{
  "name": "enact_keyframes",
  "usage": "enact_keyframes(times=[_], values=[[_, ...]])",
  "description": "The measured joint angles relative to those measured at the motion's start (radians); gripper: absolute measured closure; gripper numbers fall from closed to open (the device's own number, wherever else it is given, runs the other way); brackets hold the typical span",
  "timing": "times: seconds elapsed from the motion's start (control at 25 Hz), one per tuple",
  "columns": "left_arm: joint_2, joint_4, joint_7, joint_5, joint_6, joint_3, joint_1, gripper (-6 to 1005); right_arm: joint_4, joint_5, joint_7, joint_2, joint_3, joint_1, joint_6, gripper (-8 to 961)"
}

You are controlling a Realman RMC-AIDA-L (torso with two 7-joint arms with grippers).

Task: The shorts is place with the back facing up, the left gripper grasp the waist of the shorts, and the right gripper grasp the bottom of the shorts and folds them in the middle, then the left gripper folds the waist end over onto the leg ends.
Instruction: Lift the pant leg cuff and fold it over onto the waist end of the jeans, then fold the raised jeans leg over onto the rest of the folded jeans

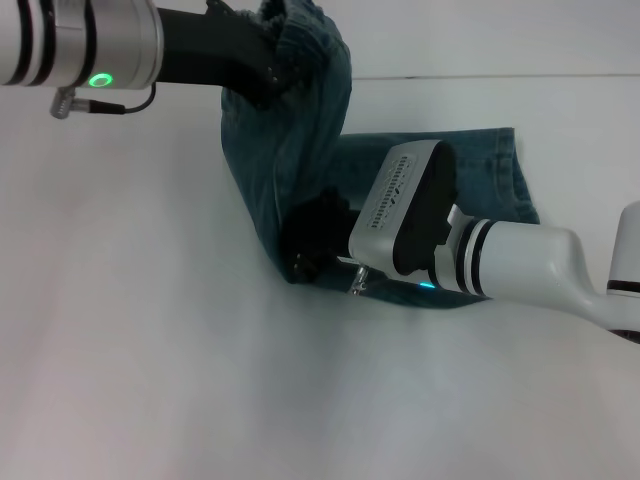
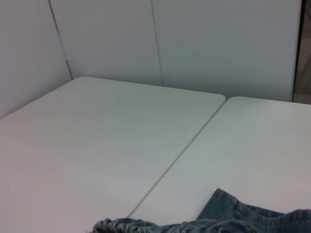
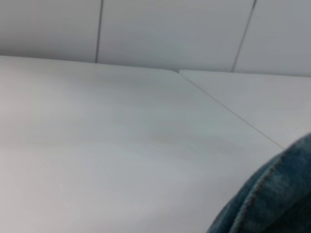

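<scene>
Left arm: enters the head view at the upper left, a silver and white cuff with a lit green ring, then a black link running right along the top edge. Left gripper (image 1: pixel 268 72): at upper centre, raised above the table, closed on the gathered waist of the shorts (image 1: pixel 290 150); denim bunches around and over it, hiding the fingertips.

Shorts: blue denim. The waist end hangs from the left gripper at upper centre and drapes down in a curved fold to centre frame. The rest lies flat on the table (image 1: pixel 150 330), stretching right to a hemmed edge at centre right. In the left wrist view a ruffled waistband edge and a corner of denim (image 2: pixel 228 221) show along the bottom edge; in the right wrist view a seamed denim fold (image 3: pixel 277 199) fills the lower right corner.

Right gripper (image 1: pixel 312 255): low at centre frame, at the near fold of the shorts, its black fingers buried in the denim at table level; grip on the cloth appears closed, though the fingertips are hidden. Right arm: white and black wrist housing slanting up and right from the gripper, then a white link with black bands crossing to the right edge, lying over the flat part of the shorts.

Table: white, with a seam line running across its far part.
</scene>
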Motion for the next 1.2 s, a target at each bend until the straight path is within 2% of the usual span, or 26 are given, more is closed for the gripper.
enact_keyframes(times=[0.24,0.32,0.48,0.76,0.92,1.04,1.2], values=[[-0.001,-0.005,-0.001,0.001,-0.018,0.029,-0.002,890,0.002,-0.080,0.001,-0.005,0.055,-0.014,-0.005,954],[-0.002,-0.005,-0.001,0.001,-0.021,0.037,0.001,891,-0.002,-0.081,0.001,-0.012,0.060,-0.036,-0.036,954],[-0.003,-0.013,-0.001,0.001,-0.037,0.053,0.007,891,-0.069,-0.084,0.029,-0.031,0.049,-0.141,-0.200,954],[-0.005,-0.031,-0.001,0.000,-0.077,0.109,0.008,879,-0.474,-0.114,0.280,-0.032,-0.025,-0.413,-0.580,953],[-0.009,-0.032,-0.026,-0.010,-0.097,0.173,0.001,861,-0.637,-0.116,0.387,-0.034,-0.036,-0.529,-0.688,953],[-0.011,-0.033,-0.073,-0.011,-0.138,0.243,-0.008,848,-0.675,-0.119,0.407,-0.035,-0.044,-0.568,-0.729,953],[-0.013,-0.070,-0.116,-0.040,-0.237,0.365,-0.027,831,-0.687,-0.121,0.423,-0.036,-0.067,-0.583,-0.744,953]])
